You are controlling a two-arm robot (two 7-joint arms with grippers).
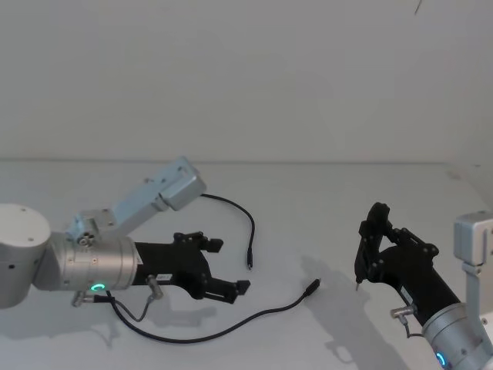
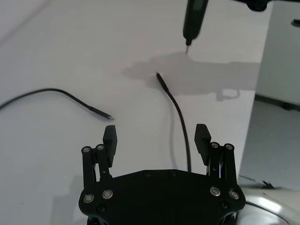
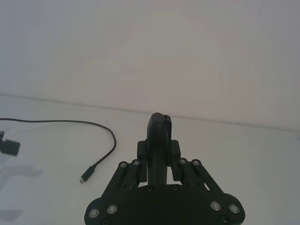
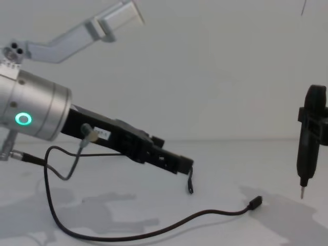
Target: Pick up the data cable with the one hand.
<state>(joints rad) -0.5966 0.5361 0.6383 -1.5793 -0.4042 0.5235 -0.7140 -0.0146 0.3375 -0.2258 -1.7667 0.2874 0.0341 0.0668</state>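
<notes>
The left gripper (image 1: pixel 229 266) hovers, jaws splayed, above the data cable (image 1: pixel 271 311) on the tabletop (image 1: pixel 323 200); its white label (image 1: pixel 162 276) is illegible. The right gripper (image 1: pixel 357 279) stands clenched.

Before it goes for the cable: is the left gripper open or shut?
Open. In the left wrist view the left gripper has its two fingers wide apart, gripping nothing; the data cable lies loose below.
</notes>
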